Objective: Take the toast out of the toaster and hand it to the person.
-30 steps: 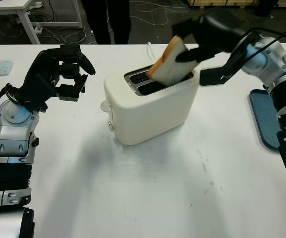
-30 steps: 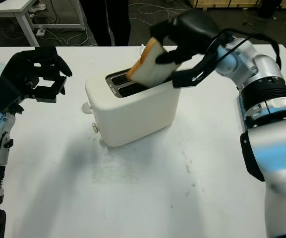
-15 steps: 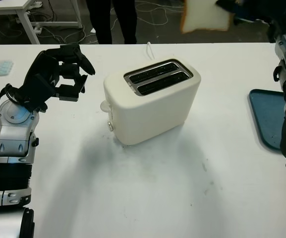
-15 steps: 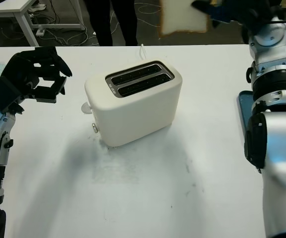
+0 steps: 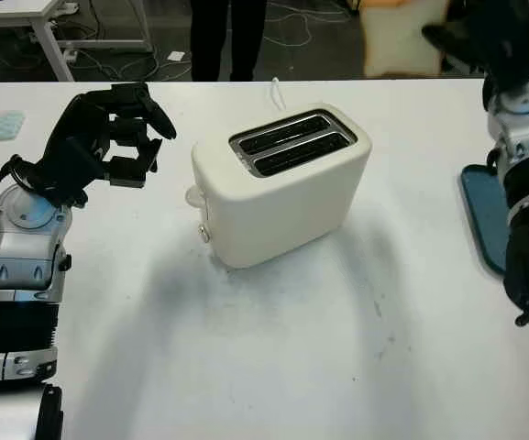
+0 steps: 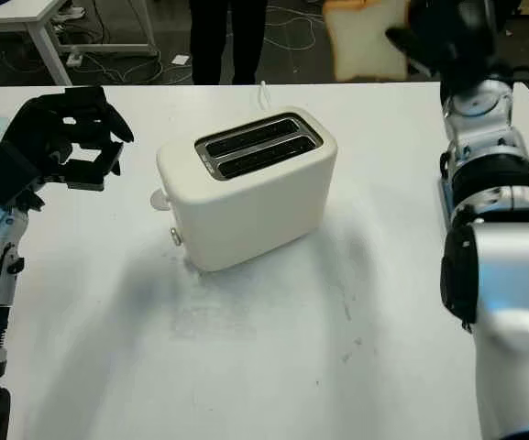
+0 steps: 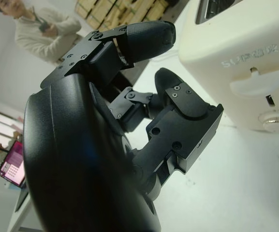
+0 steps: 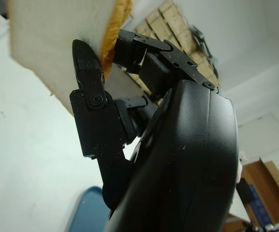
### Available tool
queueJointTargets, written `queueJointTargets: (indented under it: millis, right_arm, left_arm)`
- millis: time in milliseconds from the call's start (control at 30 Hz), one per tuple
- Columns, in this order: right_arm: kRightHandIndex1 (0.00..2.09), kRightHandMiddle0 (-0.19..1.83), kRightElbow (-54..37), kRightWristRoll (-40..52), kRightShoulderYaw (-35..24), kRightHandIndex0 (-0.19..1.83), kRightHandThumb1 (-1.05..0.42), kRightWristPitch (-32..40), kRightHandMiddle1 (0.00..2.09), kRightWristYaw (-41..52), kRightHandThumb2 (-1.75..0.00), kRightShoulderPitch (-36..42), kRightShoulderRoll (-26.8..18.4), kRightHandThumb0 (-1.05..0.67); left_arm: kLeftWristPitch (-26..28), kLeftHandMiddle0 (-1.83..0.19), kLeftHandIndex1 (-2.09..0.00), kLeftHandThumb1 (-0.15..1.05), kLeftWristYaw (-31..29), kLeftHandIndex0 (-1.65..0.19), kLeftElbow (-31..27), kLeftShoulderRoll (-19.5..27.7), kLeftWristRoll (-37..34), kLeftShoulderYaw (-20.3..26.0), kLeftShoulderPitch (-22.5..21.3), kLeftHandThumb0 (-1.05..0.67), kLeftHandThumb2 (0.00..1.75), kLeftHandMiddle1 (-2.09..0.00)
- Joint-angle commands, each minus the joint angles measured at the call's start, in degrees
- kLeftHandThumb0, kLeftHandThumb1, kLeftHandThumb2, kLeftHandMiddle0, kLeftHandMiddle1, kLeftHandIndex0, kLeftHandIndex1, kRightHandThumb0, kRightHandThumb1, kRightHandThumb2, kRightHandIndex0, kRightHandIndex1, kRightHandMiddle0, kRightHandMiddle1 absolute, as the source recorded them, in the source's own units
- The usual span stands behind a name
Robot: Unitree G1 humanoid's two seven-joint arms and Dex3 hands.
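Note:
The slice of toast (image 6: 367, 38) is held up in the air beyond the table's far edge, at the back right, with my right hand (image 6: 426, 41) shut on its edge. In the right wrist view the black fingers (image 8: 88, 77) pinch the toast (image 8: 52, 43) by its crust. The cream toaster (image 5: 282, 183) stands mid-table with both slots empty. My left hand (image 5: 117, 137) hovers left of the toaster, curled, holding nothing. A person's legs (image 5: 227, 37) stand past the far edge, left of the toast.
A blue tray (image 5: 484, 215) lies at the table's right edge under my right arm. A small pale blue packet (image 5: 7, 124) sits at the far left. A white desk (image 5: 49, 27) stands behind on the left. The person (image 7: 35, 29) stands with arms folded.
My right hand pulled the toast out of the toaster slot and raised it high at the back right. The person's legs shifted a little to the right. The left hand stayed still.

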Motion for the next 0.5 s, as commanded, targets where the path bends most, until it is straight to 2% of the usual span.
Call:
queueJointTargets:
  millis: [0,100,200,300,467]
  right_arm:
    - [1.71,0.62,0.91,-0.54,0.35,0.66,-0.92,1.56,1.48,-2.01,-0.13,1.34,1.36,-0.23]
    - [1.64,0.77,1.38,-1.57,1.24,0.76,-0.92,2.85,1.32,-3.09,-0.13,2.38,2.44,-0.17]
    - [1.73,0.73,1.9,-1.52,1.27,0.74,-0.92,3.17,1.48,-3.12,-0.16,4.18,3.39,-0.17]
    - [1.74,0.79,2.38,-0.79,0.46,0.85,-0.92,3.48,1.58,-2.75,-0.1,5.72,4.25,-0.28]
    - [1.75,0.78,2.52,-0.36,-0.37,0.92,-0.92,3.59,1.7,-2.53,-0.11,6.56,5.53,-0.33]
  left_arm:
    - [1.21,-1.0,-1.28,0.44,-0.08,-0.73,-1.62,0.52,0.08,0.07,0.47,0.02,1.21,-1.41]
    - [1.93,-0.99,-1.27,0.45,0.14,-0.73,-3.02,0.37,0.11,0.14,1.1,0.01,1.2,-1.41]
    - [1.03,-0.99,-1.27,0.46,0.13,-0.75,-2.98,-0.01,-0.28,0.47,1.73,-0.02,1.19,-1.41]
    - [1.23,-1.0,-1.27,0.49,-0.18,-0.75,-2.92,0.1,-0.87,0.81,2.12,-0.05,1.17,-1.42]
    - [0.96,-1.0,-1.26,0.51,-0.28,-0.76,-2.51,0.32,-0.57,0.82,2.1,-0.04,1.14,-1.42]
